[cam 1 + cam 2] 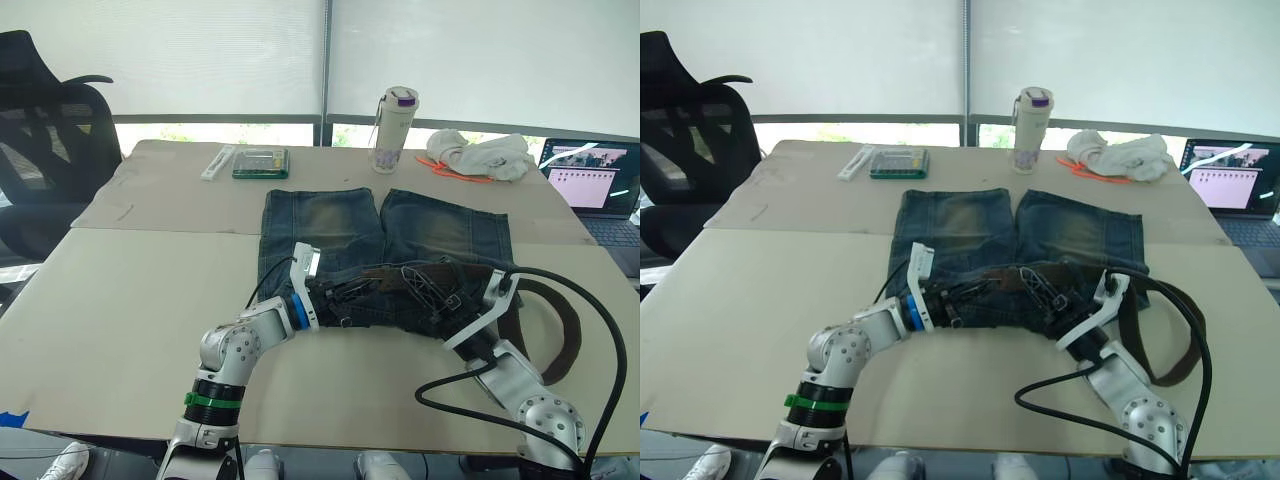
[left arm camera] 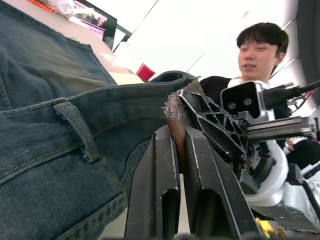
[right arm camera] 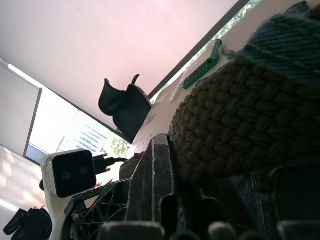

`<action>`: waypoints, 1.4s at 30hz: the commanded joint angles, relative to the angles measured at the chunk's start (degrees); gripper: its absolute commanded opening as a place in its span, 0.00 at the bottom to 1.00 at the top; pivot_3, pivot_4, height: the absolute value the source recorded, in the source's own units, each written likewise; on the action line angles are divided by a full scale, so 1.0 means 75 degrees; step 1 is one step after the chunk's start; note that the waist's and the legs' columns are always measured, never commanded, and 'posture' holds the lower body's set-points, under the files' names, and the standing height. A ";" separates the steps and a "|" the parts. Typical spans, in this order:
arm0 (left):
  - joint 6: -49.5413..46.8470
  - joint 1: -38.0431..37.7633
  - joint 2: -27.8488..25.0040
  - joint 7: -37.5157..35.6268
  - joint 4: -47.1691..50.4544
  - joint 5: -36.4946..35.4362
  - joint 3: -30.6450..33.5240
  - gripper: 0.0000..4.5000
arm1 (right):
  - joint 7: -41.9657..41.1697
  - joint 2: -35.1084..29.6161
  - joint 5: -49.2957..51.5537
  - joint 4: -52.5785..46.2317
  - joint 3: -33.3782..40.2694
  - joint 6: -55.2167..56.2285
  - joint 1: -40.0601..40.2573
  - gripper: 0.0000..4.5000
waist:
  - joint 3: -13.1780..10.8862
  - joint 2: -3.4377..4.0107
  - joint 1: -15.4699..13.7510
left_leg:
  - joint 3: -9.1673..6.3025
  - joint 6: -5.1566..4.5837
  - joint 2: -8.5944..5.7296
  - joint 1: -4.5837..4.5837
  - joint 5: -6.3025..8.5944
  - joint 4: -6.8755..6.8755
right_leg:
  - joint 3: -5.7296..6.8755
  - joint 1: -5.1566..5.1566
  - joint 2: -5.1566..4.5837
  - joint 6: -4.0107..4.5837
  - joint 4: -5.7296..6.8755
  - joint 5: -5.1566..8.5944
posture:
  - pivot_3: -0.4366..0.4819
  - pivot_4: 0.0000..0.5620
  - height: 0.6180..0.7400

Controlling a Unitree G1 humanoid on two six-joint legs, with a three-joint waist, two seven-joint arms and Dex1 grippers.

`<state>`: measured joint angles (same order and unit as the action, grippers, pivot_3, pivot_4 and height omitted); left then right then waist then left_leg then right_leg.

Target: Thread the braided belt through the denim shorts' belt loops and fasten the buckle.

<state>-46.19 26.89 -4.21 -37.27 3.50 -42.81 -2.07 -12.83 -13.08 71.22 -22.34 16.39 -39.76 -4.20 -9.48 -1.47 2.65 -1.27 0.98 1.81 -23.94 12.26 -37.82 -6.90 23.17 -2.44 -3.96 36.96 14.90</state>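
Observation:
The denim shorts [image 1: 330, 225] lie flat on the table, waistband toward me. The braided belt [image 1: 572, 330] curves in a wide loop off the shorts' right side and runs back along the waistband. My left gripper [image 1: 340, 297] is over the waistband's left half, shut on the belt's frayed brown tip [image 2: 175, 135]. A belt loop [image 2: 75, 130] sits just beside it. My right gripper [image 1: 432, 290] is at the waistband's middle, right against the belt [image 3: 240, 130], which passes under a fold of denim there. The buckle is hidden.
At the table's far side stand a bottle [image 1: 395, 130], a green box [image 1: 261, 163] and a white cloth bundle [image 1: 480, 155]. A laptop [image 1: 600, 185] sits at the right, a black chair [image 1: 50, 150] at the left. The left wrist view catches a person [image 2: 262, 50].

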 commanded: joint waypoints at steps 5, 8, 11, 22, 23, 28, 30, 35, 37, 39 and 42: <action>0.0928 0.0099 -0.0546 -0.0437 0.0250 0.0798 -0.0370 0.45 | 0.0353 -0.0155 -0.0435 0.0060 0.0126 0.0330 -0.0255 0.00 | 0.0000 0.0000 0.0004 | 0.0000 0.0000 0.0000 0.0000 0.0000 0.0000 | 0.0000 0.0001 0.0000 0.0000 0.0000 0.0000 | 0.48 0.27 0.98; 0.1339 0.0072 -0.0977 -0.0725 0.0226 0.1127 -0.0472 0.68 | 0.0988 -0.0119 -0.0806 0.0447 0.0247 0.0381 -0.0452 0.00 | 0.0001 0.0001 -0.0002 | 0.0002 0.0000 0.0001 0.0005 0.0000 0.0002 | -0.0002 0.0000 0.0001 0.0002 0.0001 0.0000 | 0.48 0.27 0.98; 0.1700 0.0070 -0.1320 -0.1048 0.0106 0.1395 -0.0519 0.90 | 0.1309 -0.0029 -0.0901 0.0640 0.0376 0.0456 -0.0630 0.00 | 0.0000 0.0001 -0.0012 | 0.0003 0.0000 0.0000 0.0001 0.0000 0.0002 | -0.0002 0.0002 0.0000 0.0003 -0.0002 0.0000 | 0.48 0.27 0.98; 0.2339 0.0039 -0.1532 -0.1365 -0.0233 0.1926 -0.0584 0.99 | 0.2038 0.0151 -0.0763 0.1021 0.0983 0.0420 -0.0869 0.00 | 0.0000 0.0002 -0.0021 | 0.0002 0.0000 0.0001 -0.0007 0.0000 0.0002 | 0.0000 0.0004 -0.0002 0.0002 -0.0005 0.0000 | 0.48 0.27 0.98; 0.2338 0.0026 -0.1511 -0.1360 -0.0213 0.1908 -0.0560 0.99 | 0.2080 0.0160 -0.0776 0.1052 0.1013 0.0410 -0.0868 0.00 | 0.0000 0.0002 -0.0019 | 0.0002 0.0000 0.0001 -0.0007 0.0000 0.0002 | -0.0001 0.0004 -0.0002 0.0002 -0.0004 0.0000 | 0.48 0.27 0.98; 0.2384 0.0025 -0.1546 -0.1394 -0.0164 0.1944 -0.0508 0.99 | 0.2053 0.0111 -0.0688 0.1191 0.0989 0.0162 -0.0865 0.00 | 0.0000 0.0002 -0.0006 | 0.0002 0.0000 0.0003 -0.0006 0.0000 0.0002 | 0.0000 0.0005 -0.0001 0.0002 -0.0001 0.0000 | 0.48 0.27 0.98; 0.2422 0.0045 -0.1588 -0.1407 -0.0168 0.1985 -0.0498 0.99 | 0.1946 0.0108 -0.0578 0.1136 0.0866 -0.0004 -0.0853 0.00 | 0.0000 0.0002 -0.0004 | 0.0002 0.0000 0.0003 -0.0005 0.0000 0.0002 | 0.0000 0.0006 -0.0001 0.0002 0.0000 0.0000 | 0.48 0.27 0.98; 0.2555 0.0117 -0.1675 -0.1406 -0.0231 0.2093 -0.0478 0.99 | 0.1593 0.0208 -0.0128 0.1129 0.0475 -0.0483 -0.1039 0.00 | 0.0000 0.0003 0.0003 | 0.0002 0.0000 0.0004 -0.0005 0.0000 0.0002 | 0.0000 0.0006 0.0000 0.0003 0.0001 0.0000 | 0.48 0.27 0.98; 0.2567 0.0137 -0.1679 -0.1391 -0.0216 0.2112 -0.0461 0.99 | 0.1482 0.0129 -0.0336 0.1261 0.0298 -0.0530 -0.1100 0.00 | 0.0000 0.0003 0.0007 | 0.0002 0.0000 0.0005 -0.0004 0.0000 0.0002 | 0.0000 0.0006 0.0000 0.0003 0.0001 0.0000 | 0.48 0.27 0.98; 0.2557 0.0139 -0.1689 -0.1370 -0.0170 0.2104 -0.0429 0.99 | 0.1455 0.0146 -0.0426 0.1434 0.0215 -0.0557 -0.1183 0.00 | 0.0000 0.0003 0.0010 | 0.0002 0.0000 0.0005 -0.0004 0.0000 0.0002 | 0.0000 0.0006 0.0000 0.0003 0.0001 0.0000 | 0.48 0.27 0.98; 0.2561 0.0122 -0.1723 -0.1341 -0.0125 0.2117 -0.0393 0.99 | 0.1500 0.0295 -0.0282 0.1837 0.0198 -0.0637 -0.1414 0.00 | 0.0000 0.0003 0.0017 | 0.0002 0.0000 0.0006 -0.0003 0.0000 0.0002 | 0.0001 0.0006 0.0001 0.0003 0.0002 0.0000 | 0.48 0.27 0.98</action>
<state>-28.45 26.89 -16.89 -47.27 1.14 -27.08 -5.86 -1.20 -11.47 68.32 -9.46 18.48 -43.38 -13.93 -9.48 -1.45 2.78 -1.25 0.98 1.86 -23.96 12.26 -37.80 -6.90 23.22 -2.43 -3.93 36.98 14.89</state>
